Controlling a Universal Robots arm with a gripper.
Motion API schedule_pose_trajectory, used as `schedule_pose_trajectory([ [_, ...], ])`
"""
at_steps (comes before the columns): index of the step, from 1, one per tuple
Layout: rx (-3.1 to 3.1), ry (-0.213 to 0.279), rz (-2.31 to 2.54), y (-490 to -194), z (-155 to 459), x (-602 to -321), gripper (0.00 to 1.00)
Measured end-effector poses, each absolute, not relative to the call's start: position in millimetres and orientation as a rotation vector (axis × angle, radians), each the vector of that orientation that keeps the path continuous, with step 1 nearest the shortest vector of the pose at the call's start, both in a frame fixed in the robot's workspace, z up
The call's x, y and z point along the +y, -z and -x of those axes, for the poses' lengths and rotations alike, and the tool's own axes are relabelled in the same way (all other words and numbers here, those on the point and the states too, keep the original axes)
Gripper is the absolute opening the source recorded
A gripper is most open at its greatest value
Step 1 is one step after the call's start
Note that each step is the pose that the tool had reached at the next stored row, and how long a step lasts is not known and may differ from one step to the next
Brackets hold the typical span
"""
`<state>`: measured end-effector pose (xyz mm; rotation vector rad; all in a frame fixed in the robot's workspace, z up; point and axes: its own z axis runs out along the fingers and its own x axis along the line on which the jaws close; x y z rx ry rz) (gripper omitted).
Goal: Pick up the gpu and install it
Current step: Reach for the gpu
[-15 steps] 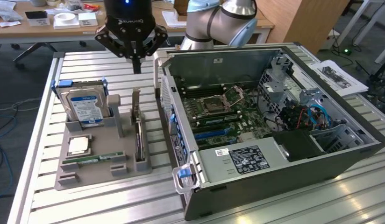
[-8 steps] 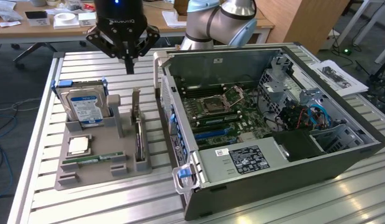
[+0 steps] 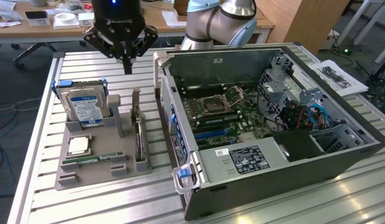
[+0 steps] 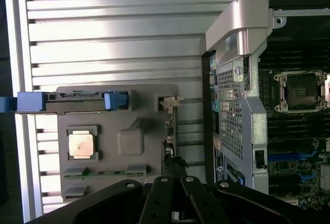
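The gpu is a thin dark card standing on edge in a slot of the grey holder on the slatted table. In the wrist view the gpu shows edge-on along the side of the holder nearest the computer case. My black gripper hangs well above the card. Its fingers are shut together and hold nothing. The wrist view has the gripper directly over the card's line.
An open computer case lies at the exterior view's right, its motherboard exposed. The holder also carries a hard drive in a blue caddy, a CPU and a green RAM stick. Papers lie beyond the case.
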<state>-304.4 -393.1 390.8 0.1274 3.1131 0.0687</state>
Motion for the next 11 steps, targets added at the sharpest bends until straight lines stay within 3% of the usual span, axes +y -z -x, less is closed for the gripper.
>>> schedule_pose_trajectory([
  [11,3.113,-0.069,-0.128,-391,307,-405,0.11],
])
